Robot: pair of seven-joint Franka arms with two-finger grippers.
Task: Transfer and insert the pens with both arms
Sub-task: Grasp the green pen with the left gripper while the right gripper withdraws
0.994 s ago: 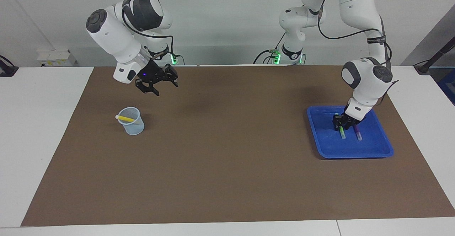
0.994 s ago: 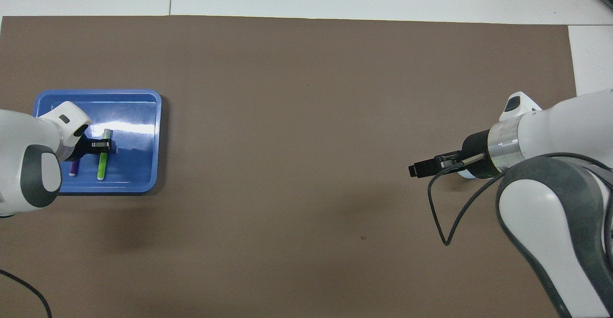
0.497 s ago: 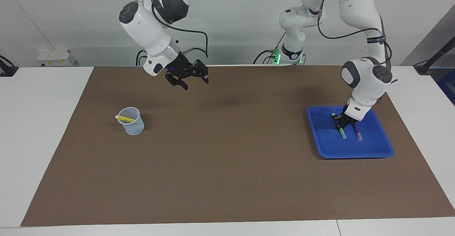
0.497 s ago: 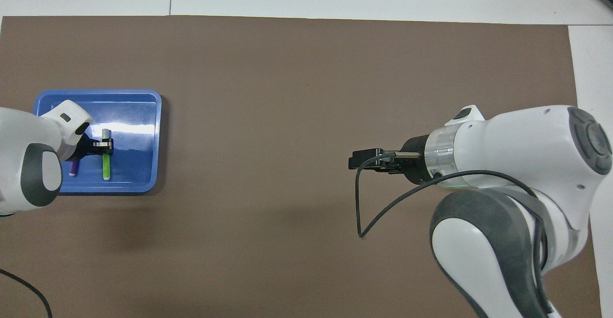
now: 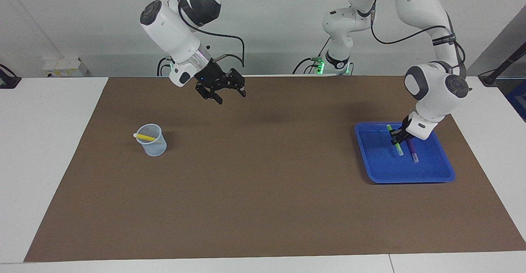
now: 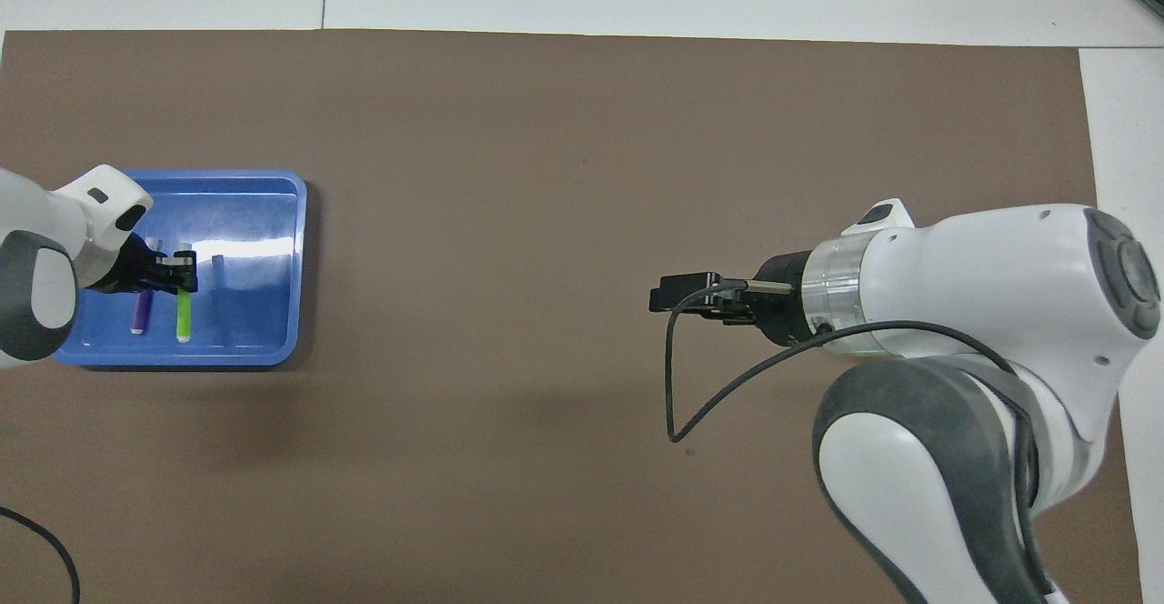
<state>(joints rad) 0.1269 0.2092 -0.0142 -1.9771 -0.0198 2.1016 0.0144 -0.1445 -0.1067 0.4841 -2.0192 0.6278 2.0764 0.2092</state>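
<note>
The left hand [image 5: 397,138] was clenched on the green pen [image 5: 395,140] and held it over the blue tray [image 5: 431,176], which sat at the left arm's end of the surface [image 5: 263,207]. In the facing view the pen looked lifted and tilted, its upper end nearer the robots and its pale lower end down toward the tray floor; whether that end touched the tray could not be told. Its long axis ran roughly from the robots' side toward the table's outer edge. The purple pen [image 5: 412,152] lay flat in the tray just beside the green one, along much the same line, with its pale end away from the robots.

The right hand [image 5: 224,91] hung released, fingers spread and holding nothing, over bare mat.

A brown mat [image 5: 263,207] covered the white surface, and a pale wall rose at the robots' end. At the right arm's end stood a clear cup [image 5: 153,141], with the yellow pen [image 5: 144,136] leaning across its mouth, pale end sticking out over the rim.
</note>
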